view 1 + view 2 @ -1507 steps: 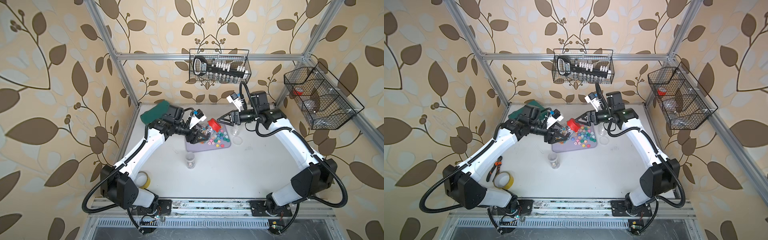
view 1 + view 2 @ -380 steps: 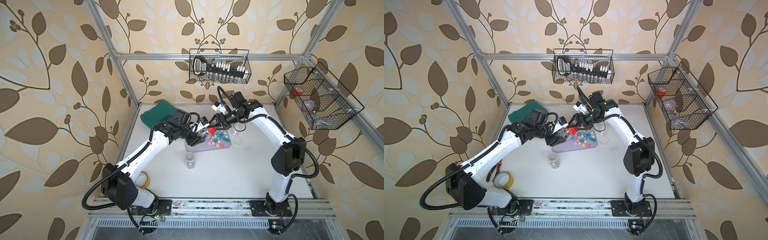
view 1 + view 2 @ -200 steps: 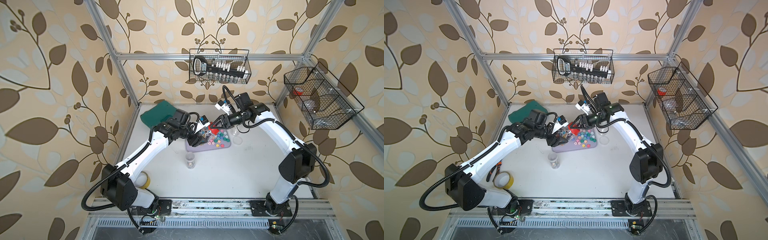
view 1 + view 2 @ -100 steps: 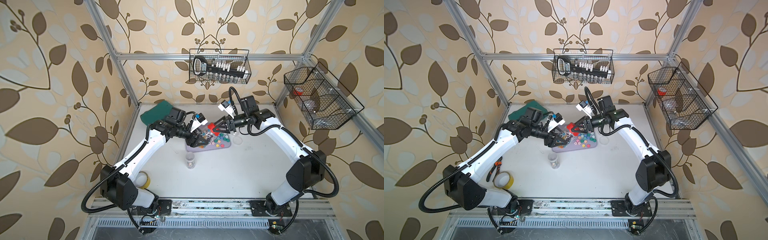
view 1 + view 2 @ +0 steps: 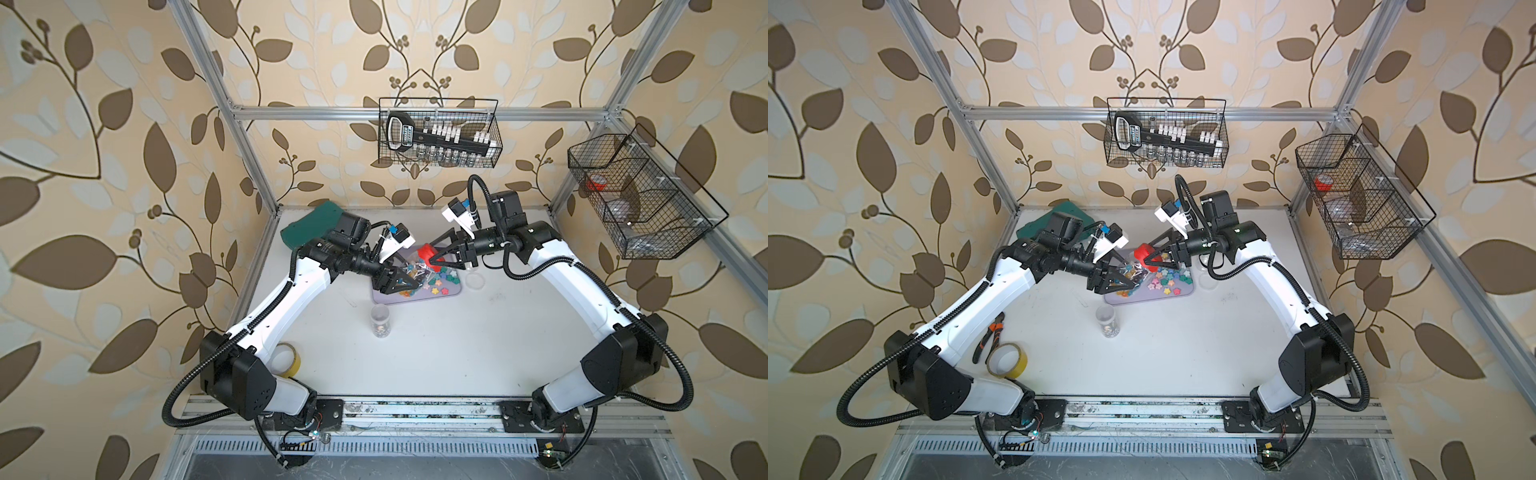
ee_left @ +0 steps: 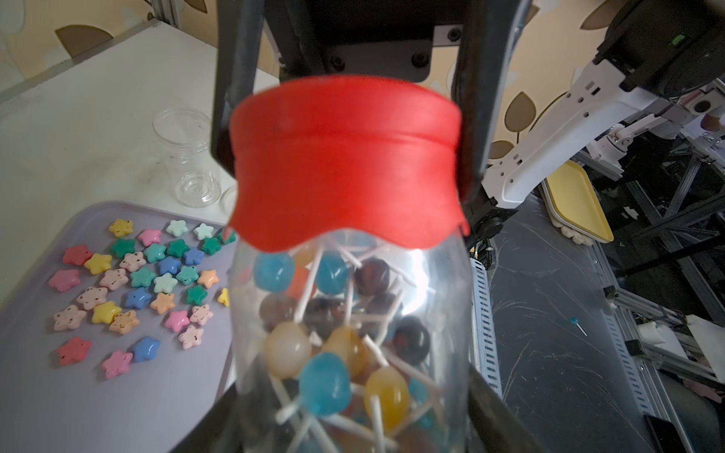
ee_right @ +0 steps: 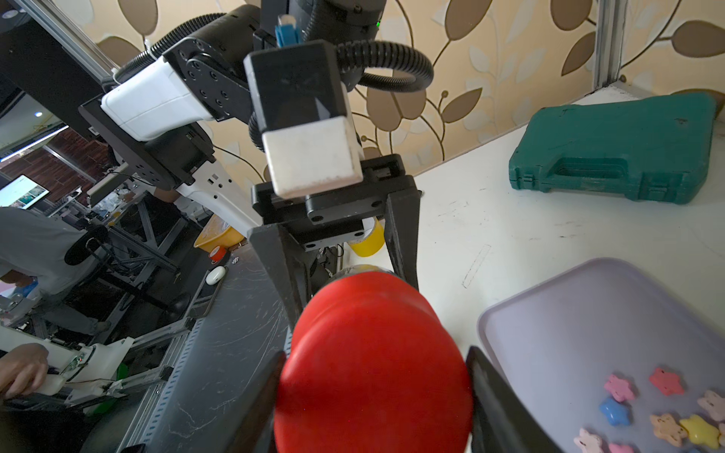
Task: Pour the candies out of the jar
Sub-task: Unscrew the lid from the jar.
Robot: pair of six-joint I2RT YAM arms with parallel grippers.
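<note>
Item: jar point(image 6: 349, 313), capped, lollipop candies point(image 6: 323, 384) inside. Left hand point(image 5: 409, 282) clamps its body, tilted over tray point(image 6: 39, 392); right hand point(image 5: 433, 254) brackets red lid point(image 7: 372, 372) (whether gripping, cannot tell) for uncapping.

White links point(image 5: 286, 299), black joints point(image 5: 237, 378), ribbed black cables point(image 7: 392, 51)

The right arm's elbow, further in two seconds earlier, is now back out to the side. The right gripper point(image 5: 432, 261) has turned with it and brackets the red lid point(image 5: 424, 250) of the jar point(image 5: 411, 267) from the side.
</note>
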